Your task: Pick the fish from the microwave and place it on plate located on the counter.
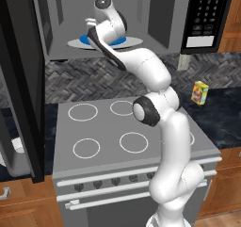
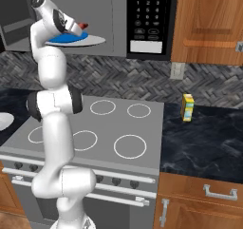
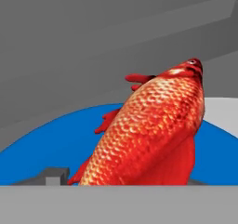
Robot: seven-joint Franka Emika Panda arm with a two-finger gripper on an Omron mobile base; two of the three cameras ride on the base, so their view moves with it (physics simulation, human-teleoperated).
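The fish [image 3: 153, 135] lies on a bright blue plate [image 3: 56, 148] that sits on the pale turntable [image 1: 136, 43] inside the open microwave [image 2: 147, 19], up above the stove [image 1: 108, 127]. The gripper [image 3: 123, 181] has reached into the microwave and is right at the fish. In the hand view the fish is very close and fills the middle, running straight out from the gripper: its tail end is down by the finger tips and its head points up and away to the right. So the long way of the fish goes along the way the hand points, and the two fingers would sit one on each side of its body. One dark finger tip [image 3: 56, 175] peeks up at the bottom left, just beside the fish. I cannot tell if the fingers are touching the fish yet, because the bottom of that view hides the spot where they would meet it; they may be pressing in on it. The right base view shows something the hand view does not: a bit of the red fish poking out past the hand, over the blue plate. The left base view shows the arm bent up into the microwave, and the hand hides the fish. A small yellow box [image 2: 188, 107] stands on the dark counter [image 2: 204, 138], far from all this. A bit of a white plate [image 2: 4, 120] shows at the left edge of the right base view.
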